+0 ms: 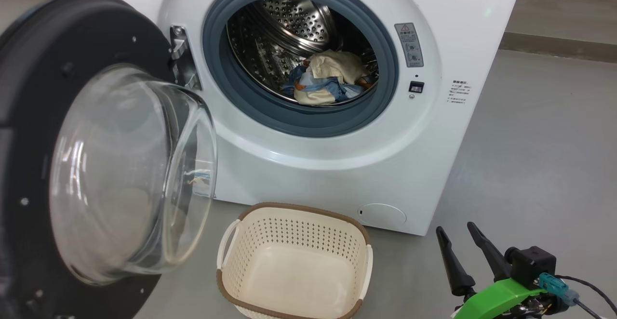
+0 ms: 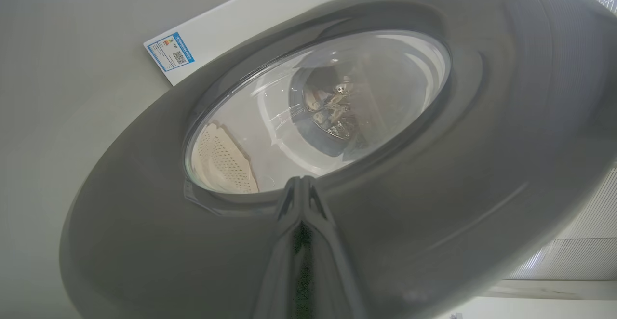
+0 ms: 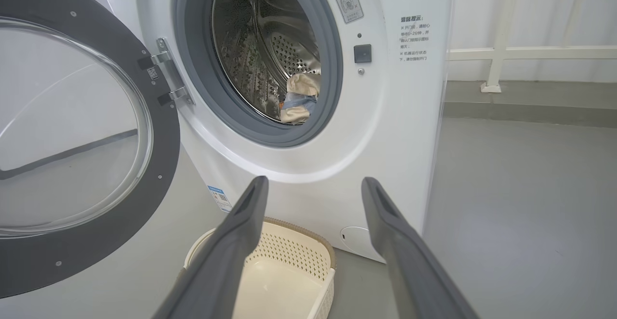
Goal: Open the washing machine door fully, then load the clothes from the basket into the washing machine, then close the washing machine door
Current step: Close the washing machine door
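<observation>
Your left end effector (image 2: pixel 300 184), pinched closed, faces the outer rim of the open washing machine door (image 2: pixel 434 189); your right end effector (image 3: pixel 314 180) gapes empty. Clothes (image 1: pixel 332 75) lie in the drum (image 1: pixel 289 20). Door looks rigid, slick: push its rim, not glass.

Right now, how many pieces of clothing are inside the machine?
2: a cream garment tangled with a blue garment, low at the drum's front; others may hide beneath.
</observation>
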